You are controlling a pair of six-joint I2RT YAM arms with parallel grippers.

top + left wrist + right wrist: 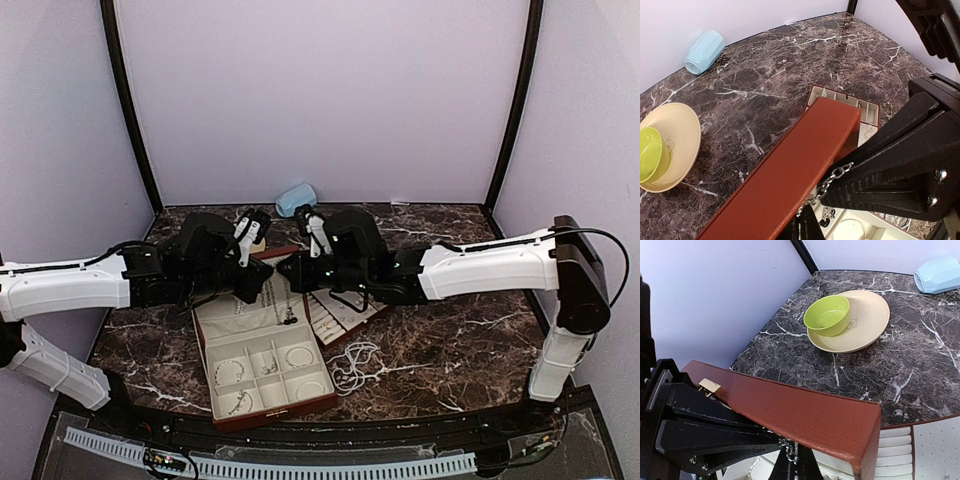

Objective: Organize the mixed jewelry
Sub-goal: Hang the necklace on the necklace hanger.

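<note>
veined dark marble tabletop (790,65); grainy reddish-brown case lid (790,175); fine-linked silvery chain (836,174).

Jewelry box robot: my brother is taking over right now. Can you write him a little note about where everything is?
Left end effector: shut, seemingly pinching a thin chain beside the case lid.
Right end effector: shut at the same lid, with chain links at its tips too.
Done: bangles lie in compartments of the case.
Left: the bead strand lies loose outside the case, on its right. The chain is not yet put away.
</note>
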